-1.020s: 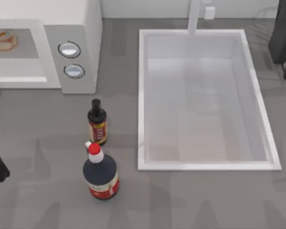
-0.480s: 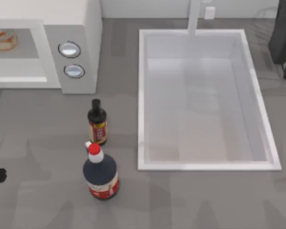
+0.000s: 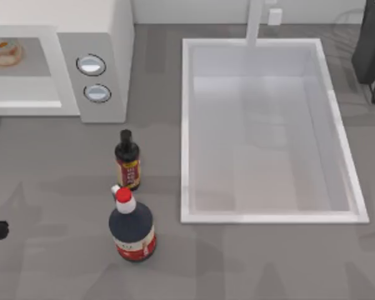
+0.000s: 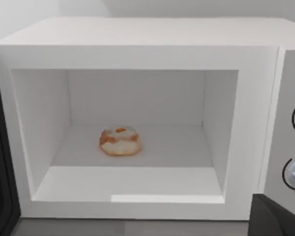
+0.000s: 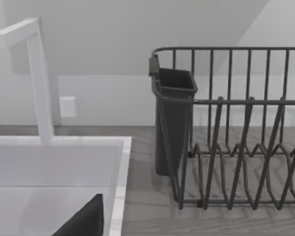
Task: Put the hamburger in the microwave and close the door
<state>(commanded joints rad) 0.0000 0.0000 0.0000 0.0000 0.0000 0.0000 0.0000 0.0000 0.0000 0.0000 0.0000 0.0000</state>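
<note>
Grey table (image 3: pixel 62 187); hamburger (image 4: pixel 120 141) inside open microwave (image 4: pixel 137 44); hands' state: cannot tell.

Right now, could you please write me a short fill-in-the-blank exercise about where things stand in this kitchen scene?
1. The hamburger sits inside the ____, whose front is open.
2. The two bottles stand on the counter between the microwave and the ____.
3. The bigger bottle has a ____ cap.
4. On the grey panel, the microwave shows ____ round knobs.

Missing words: microwave; sink; red; two
</note>
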